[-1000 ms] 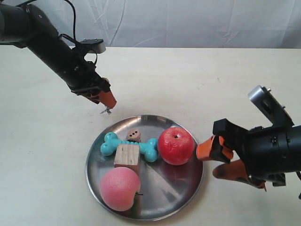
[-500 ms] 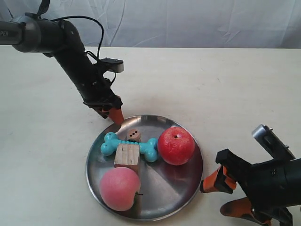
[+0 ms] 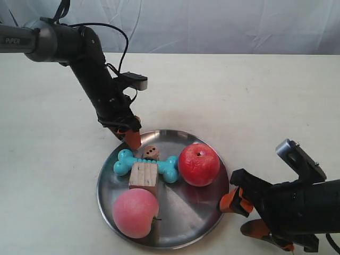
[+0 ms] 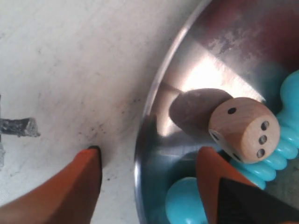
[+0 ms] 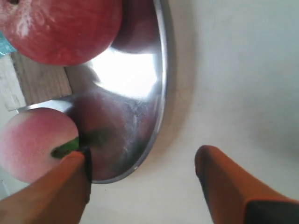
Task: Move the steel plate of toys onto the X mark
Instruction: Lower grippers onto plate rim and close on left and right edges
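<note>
The steel plate lies on the table holding a red apple, a pink peach, a turquoise bone, a wooden cube and a small die. My left gripper is open astride the plate's far-left rim, with one finger on the table and one over the bone, close to the die. My right gripper is open astride the rim at the plate's right, one finger over the table. A dark stroke of the X mark shows just outside the rim.
The cream table spreads around the plate, with a white cloth backdrop behind it. The left arm's black cable loops above the arm. Nothing else stands on the table.
The left gripper slid a little further onto the plate's rim. The right gripper moved down at the plate's right rim. The plate stayed put.
</note>
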